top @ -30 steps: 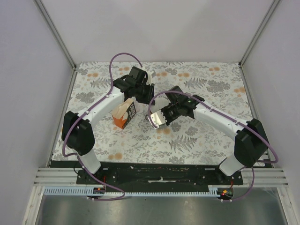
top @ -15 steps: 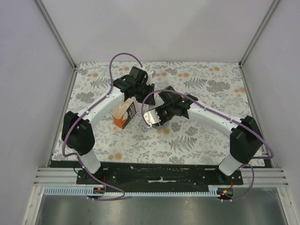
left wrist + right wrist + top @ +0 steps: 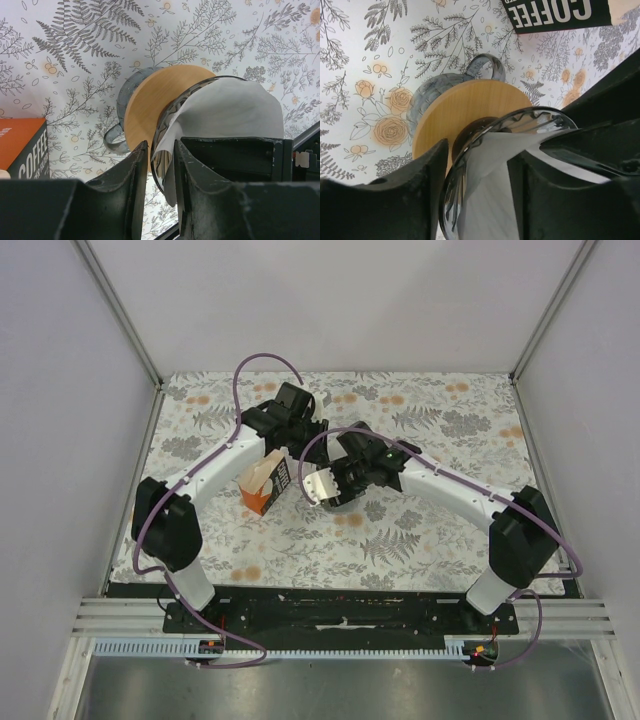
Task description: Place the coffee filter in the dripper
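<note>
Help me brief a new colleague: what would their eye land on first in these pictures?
The smoky dripper mid-table, with the cream coffee filter sitting in its mouth. The left end effector and right end effector both straddle its rim. Beneath sit a wooden disc and a glass jug.

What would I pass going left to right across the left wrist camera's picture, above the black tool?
coffee box → jug handle → wooden disc → filter
</note>
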You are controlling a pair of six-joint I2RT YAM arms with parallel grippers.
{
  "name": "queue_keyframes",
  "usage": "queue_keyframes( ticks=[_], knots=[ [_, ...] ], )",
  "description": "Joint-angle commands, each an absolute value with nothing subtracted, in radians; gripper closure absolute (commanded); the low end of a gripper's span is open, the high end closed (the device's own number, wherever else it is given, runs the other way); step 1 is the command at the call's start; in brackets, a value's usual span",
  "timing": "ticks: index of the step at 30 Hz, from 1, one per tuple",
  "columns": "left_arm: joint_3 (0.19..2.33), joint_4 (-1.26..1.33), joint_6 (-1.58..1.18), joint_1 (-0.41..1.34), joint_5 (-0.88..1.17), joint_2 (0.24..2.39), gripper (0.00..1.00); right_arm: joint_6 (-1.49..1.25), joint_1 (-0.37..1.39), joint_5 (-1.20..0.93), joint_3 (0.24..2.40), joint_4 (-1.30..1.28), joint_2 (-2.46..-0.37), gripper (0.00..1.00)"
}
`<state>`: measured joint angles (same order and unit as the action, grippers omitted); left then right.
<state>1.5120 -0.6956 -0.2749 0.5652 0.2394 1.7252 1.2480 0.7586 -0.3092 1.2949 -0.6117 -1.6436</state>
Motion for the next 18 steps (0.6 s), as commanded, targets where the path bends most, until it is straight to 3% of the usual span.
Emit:
queue_keyframes(
  ticks=[1, 6, 11, 18],
  knots=[
    [1.535, -0.658, -0.272, 0.574, 0.264, 1.707, 0.66, 1.233, 0.767, -0.298, 1.29, -0.632, -1.623, 0.39],
    [1.548, -0.663, -0.259, 0.572, 0.259, 1.703, 0.61, 1.236, 0.765, -0.296, 1.273, -0.63, -1.572, 0.27],
    [1.548, -0.666, -0.253, 0.572, 0.258, 1.695, 0.53, 1.239, 0.765, -0.325, 1.252, -0.629, -1.508, 0.02],
    [1.589, -0.678, -0.229, 0.571, 0.25, 1.683, 0.48, 1.229, 0.765, -0.35, 1.23, -0.626, -1.433, 0.02]
  ],
)
